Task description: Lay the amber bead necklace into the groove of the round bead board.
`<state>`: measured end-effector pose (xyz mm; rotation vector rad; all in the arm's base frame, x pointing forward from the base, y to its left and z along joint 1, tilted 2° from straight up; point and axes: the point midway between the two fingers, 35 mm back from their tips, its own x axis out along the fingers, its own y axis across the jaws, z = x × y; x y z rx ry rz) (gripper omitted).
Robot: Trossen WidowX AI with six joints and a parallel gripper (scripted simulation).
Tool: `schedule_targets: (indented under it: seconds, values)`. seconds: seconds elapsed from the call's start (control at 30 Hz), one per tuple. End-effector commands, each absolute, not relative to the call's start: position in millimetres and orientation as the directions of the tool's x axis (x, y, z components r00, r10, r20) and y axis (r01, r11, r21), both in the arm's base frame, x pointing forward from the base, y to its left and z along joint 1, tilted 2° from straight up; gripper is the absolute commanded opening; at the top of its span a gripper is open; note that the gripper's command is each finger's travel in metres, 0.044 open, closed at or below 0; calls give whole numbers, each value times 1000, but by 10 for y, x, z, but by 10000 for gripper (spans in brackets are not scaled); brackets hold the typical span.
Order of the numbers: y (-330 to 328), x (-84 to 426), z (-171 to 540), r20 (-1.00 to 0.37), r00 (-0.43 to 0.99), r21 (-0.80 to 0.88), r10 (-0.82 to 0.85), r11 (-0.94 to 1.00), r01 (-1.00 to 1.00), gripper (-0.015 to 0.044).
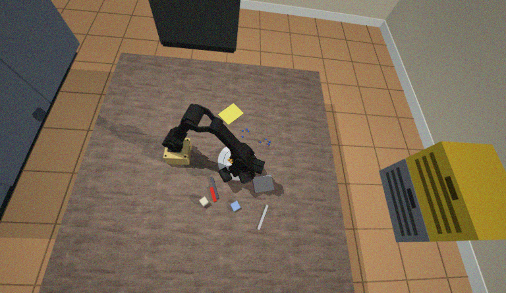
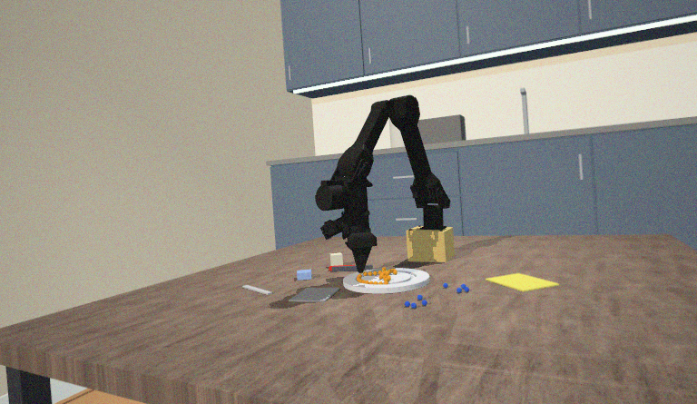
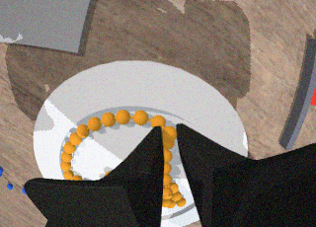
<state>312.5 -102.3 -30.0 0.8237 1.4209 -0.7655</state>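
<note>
Now, going left to right from the table's near side, a grey slab lies just beside the round bead board. Over the board's left part, the gripper has its fingers pinched on the amber bead necklace. The necklace is on the board, with one part curved and more beads bunched up toward the right. It looks like the laying step, partly done. Next, the arm should gently pull the bunch out along the groove, then let go.
</note>
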Motion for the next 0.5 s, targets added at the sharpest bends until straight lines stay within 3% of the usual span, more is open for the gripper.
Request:
schedule_targets:
  seconds: [0.0, 0.43, 0.47]
  values:
    - [-1039, 3100, -305, -999, 14, 29, 32, 526, 850, 0]
    - [-1036, 3100, -386, -999, 14, 29, 32, 526, 850, 0]
    - [-1043, 3115, -351, -999, 22, 34, 30, 523, 852, 26]
